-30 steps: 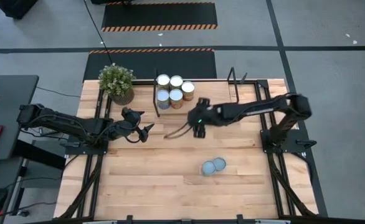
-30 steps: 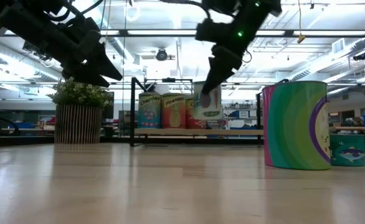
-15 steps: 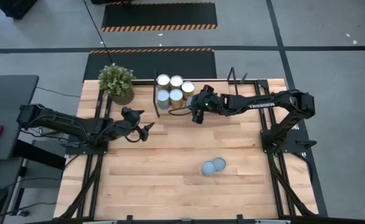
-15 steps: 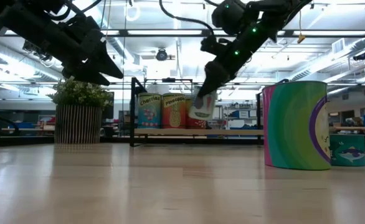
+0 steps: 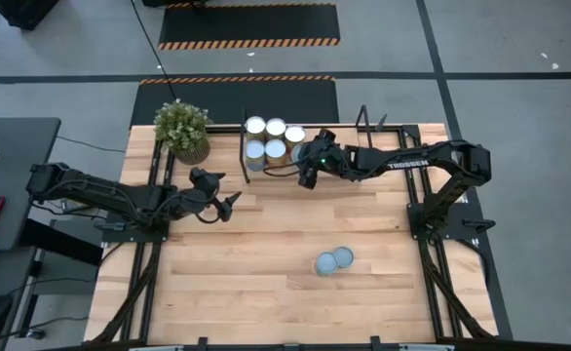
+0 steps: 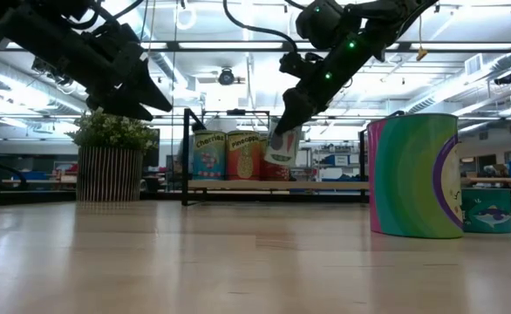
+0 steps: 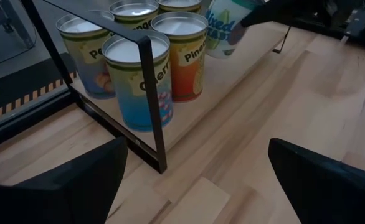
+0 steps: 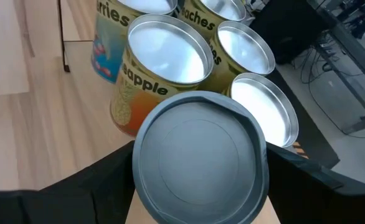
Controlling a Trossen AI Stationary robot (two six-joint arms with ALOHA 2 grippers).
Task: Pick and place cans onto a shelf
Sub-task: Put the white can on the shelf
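1. Right gripper is clamped on a can with a pale label. The can sits tilted between the fingers, its grey round top filling the right wrist view.
2. Held can hangs just above the shelf board, at the right end of the cans already standing there. From the pictures I cannot tell whether its base touches the board.
3. Five cans stand upright on the shelf at the far side of the table: a blue-labelled can at the near left, an orange-labelled can just right of it, and more behind them.
4. Two further cans stand side by side, touching, on the tabletop nearer the front, well apart from the shelf.
5. Right arm reaches in from the right edge, stretched leftward across the table to the shelf, wrist angled down.
6. Left gripper has its fingers spread, holding nothing. It hovers above the table, left of centre, near the potted plant, pointing right toward the shelf.
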